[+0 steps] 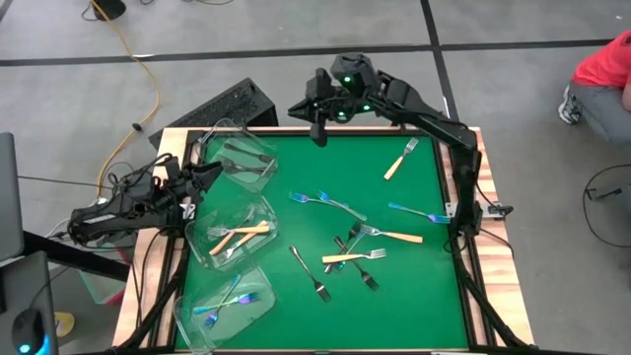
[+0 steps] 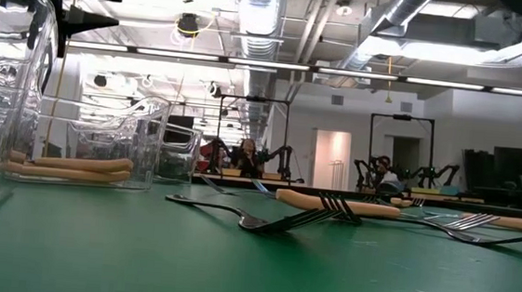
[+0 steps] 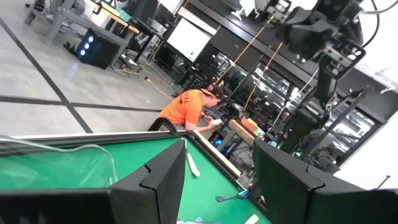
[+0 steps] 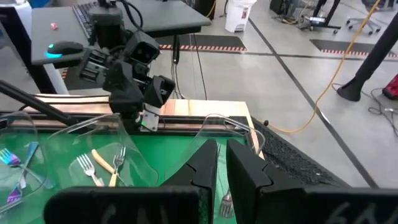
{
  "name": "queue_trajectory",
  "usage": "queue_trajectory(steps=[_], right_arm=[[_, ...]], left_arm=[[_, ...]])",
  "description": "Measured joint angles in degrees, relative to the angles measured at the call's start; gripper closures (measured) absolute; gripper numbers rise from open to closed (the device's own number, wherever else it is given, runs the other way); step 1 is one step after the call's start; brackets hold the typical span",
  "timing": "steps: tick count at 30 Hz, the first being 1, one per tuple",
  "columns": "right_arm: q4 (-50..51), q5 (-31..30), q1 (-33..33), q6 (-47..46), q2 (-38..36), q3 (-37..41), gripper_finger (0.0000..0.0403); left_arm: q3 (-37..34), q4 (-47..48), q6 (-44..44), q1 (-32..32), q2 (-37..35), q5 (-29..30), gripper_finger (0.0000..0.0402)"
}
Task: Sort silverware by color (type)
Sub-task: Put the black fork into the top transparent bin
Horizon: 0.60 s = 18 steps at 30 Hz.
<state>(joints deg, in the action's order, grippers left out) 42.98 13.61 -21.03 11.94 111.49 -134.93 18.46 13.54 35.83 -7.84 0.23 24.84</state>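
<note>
Three clear tubs stand along the mat's left side. The far one (image 1: 242, 156) holds dark forks, the middle one (image 1: 235, 234) cream-handled forks, the near one (image 1: 222, 301) blue forks. Loose silverware lies on the green mat: a cream-handled fork (image 1: 400, 158) at the far right, blue forks (image 1: 325, 201) (image 1: 419, 212), and a crossed pile of cream and dark forks (image 1: 350, 256). My right gripper (image 1: 317, 136) hangs high by the far edge, right of the far tub, nearly shut and empty. My left gripper (image 3: 217, 186) waits open at the left edge. My right gripper has its two fingers (image 4: 208, 165) nearly together, slanting slightly downward. Nothing is held in the narrow gap, and the fingertips are clear of the table. The fingers touch no fork.
A black box lies past the table's far left corner. A person in red (image 1: 603, 69) crouches beyond the far right, and a person in orange (image 3: 193, 109) shows in the left wrist view. The mat's far middle (image 1: 335, 163) is bare green.
</note>
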Motion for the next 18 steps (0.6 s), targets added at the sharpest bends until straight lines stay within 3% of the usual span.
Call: queue_trajectory(steps=[18], right_arm=[[11.4, 1.9, -0.4, 2.2, -5.9, 0.0, 0.0346]], left_arm=[[0.0, 1.0, 0.0, 0.0, 0.0, 0.5, 0.0230]])
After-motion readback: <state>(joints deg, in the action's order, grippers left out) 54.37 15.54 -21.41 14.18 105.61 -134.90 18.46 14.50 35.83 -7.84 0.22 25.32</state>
